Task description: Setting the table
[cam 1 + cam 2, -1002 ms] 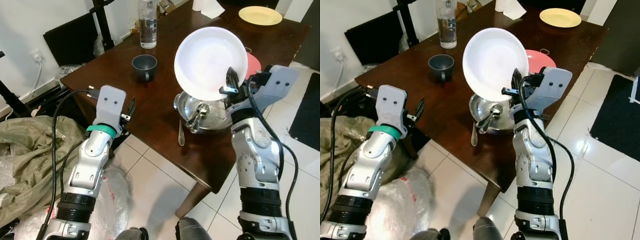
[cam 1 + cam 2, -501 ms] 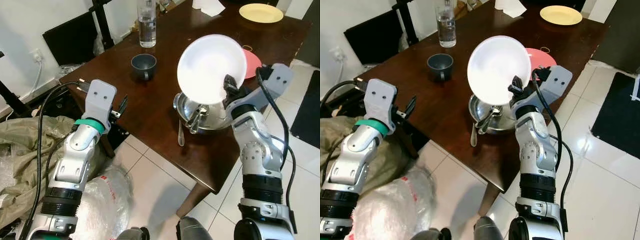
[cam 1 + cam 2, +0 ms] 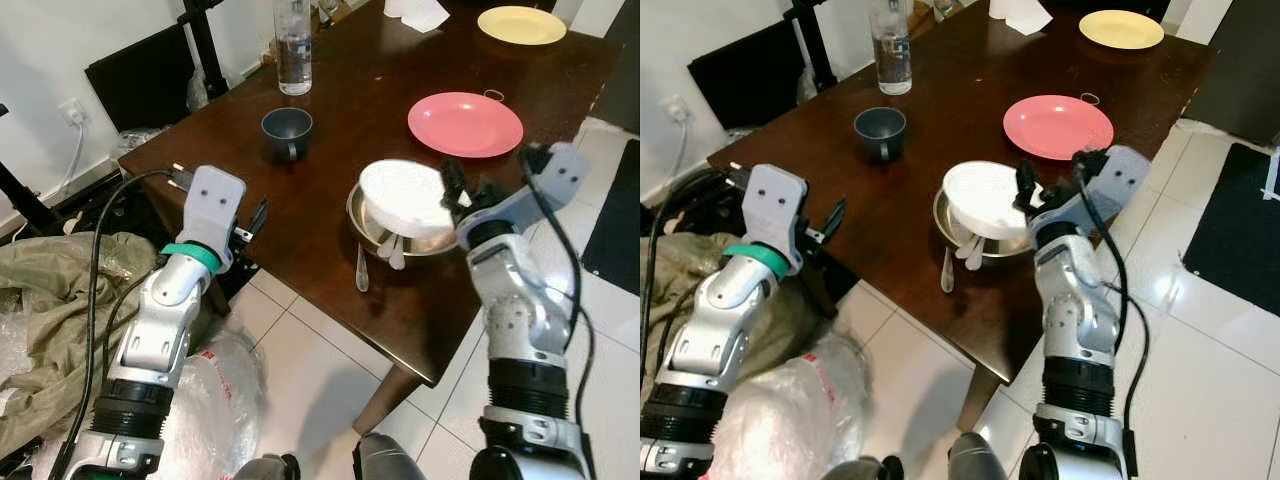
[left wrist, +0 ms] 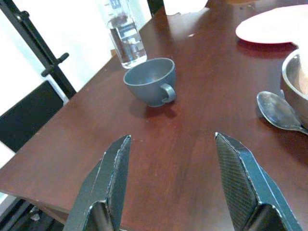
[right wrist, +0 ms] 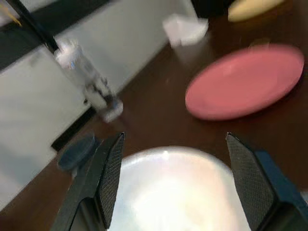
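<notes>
A white bowl (image 3: pixel 405 195) lies tilted on top of a steel bowl (image 3: pixel 357 213) near the front edge of the dark wooden table (image 3: pixel 340 90). Utensil handles (image 3: pixel 392 250) stick out from under it. My right gripper (image 3: pixel 462 192) hovers at the white bowl's right rim, and in the right wrist view its fingers (image 5: pixel 108 173) stand wide apart over it, open. A loose spoon (image 3: pixel 361 270) lies in front of the bowl. My left gripper (image 3: pixel 255 215) is open and holds nothing, low by the table's near left edge, facing a dark blue cup (image 4: pixel 151 86).
A pink plate (image 3: pixel 465 123) sits behind the bowl, a yellow plate (image 3: pixel 520 25) at the far end, and a water bottle (image 3: pixel 293 45) and white napkin (image 3: pixel 420 12) farther back. A green cloth (image 3: pixel 50 300) and plastic wrap lie on the tiled floor at left.
The white bowl, held up on edge by my right gripper, has come down onto the steel bowl, and the right fingers now stand apart. The left arm shifted slightly.
</notes>
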Motion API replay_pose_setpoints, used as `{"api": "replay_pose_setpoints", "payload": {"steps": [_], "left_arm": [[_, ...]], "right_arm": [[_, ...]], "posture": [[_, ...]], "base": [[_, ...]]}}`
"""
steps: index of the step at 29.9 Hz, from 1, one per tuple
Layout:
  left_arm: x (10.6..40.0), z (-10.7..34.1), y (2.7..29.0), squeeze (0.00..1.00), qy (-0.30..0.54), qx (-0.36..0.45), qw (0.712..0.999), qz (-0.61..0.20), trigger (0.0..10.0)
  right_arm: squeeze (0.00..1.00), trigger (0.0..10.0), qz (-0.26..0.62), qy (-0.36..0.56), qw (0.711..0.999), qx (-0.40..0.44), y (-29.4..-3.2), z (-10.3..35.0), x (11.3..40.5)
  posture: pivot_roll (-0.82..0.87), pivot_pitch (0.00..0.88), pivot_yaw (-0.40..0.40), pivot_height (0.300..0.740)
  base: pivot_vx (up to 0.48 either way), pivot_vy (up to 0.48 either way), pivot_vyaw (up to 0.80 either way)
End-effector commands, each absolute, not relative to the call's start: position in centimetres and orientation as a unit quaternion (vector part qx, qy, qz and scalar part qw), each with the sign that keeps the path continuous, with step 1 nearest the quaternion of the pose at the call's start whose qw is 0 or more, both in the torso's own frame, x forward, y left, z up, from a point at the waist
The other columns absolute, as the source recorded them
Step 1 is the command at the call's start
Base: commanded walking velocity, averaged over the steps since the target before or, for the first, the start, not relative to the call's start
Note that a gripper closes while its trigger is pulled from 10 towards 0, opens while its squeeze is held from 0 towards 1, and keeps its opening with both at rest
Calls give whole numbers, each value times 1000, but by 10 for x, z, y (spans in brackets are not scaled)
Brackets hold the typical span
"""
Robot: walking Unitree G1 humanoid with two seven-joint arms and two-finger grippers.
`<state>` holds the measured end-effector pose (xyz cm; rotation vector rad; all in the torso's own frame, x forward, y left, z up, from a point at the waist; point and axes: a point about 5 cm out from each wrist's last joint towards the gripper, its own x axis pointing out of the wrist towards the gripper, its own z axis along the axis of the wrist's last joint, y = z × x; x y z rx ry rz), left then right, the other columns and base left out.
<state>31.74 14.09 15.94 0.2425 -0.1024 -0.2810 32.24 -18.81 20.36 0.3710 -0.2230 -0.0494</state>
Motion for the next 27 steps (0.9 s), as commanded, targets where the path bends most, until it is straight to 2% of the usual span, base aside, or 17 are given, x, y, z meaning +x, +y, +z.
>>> {"api": "replay_pose_setpoints", "payload": {"steps": [1, 2, 4, 8, 13, 15, 17, 27], "left_arm": [[313, 153, 139, 0, -37, 119, 982, -145, 10000], [312, 152, 137, 0, -37, 117, 981, -147, 10000], [312, 152, 137, 0, -37, 117, 981, -147, 10000], [309, 149, 133, 0, -34, 113, 981, -155, 10000], [306, 147, 130, 0, -32, 111, 981, -159, 10000], [302, 147, 130, 0, -34, 105, 981, -158, 10000], [299, 147, 132, 0, -35, 101, 982, -154, 10000], [289, 142, 134, 0, -25, 85, 987, -132, 10000]], "right_arm": [[0, 10000, -16, -174, 979, 108, -184, 225, 310], [0, 10000, -17, -200, 977, 66, -183, 234, 302], [0, 10000, -17, -200, 977, 66, -183, 234, 302], [0, 10000, -28, -232, 972, 18, -184, 245, 281], [0, 10000, -80, -199, 977, 9, -196, 223, 269], [0, 10000, -126, -147, 981, 3, -209, 189, 263], [0, 10000, -136, -131, 982, 10, -212, 179, 260], [0, 10000, -135, -106, 985, -12, -202, 165, 253]], "posture": [[-137, 0, 78, 740], [-138, 0, 78, 740], [-138, 0, 78, 740], [-152, 0, 80, 740], [-168, 0, 83, 740], [-184, 0, 96, 740], [-188, 0, 102, 740], [-202, 0, 110, 740]], "base": [[0, 0, 0], [0, 0, 0], [0, 0, 0], [0, 0, 0], [0, 0, 0], [0, 0, 0], [0, 0, 0], [0, 0, 0]]}}
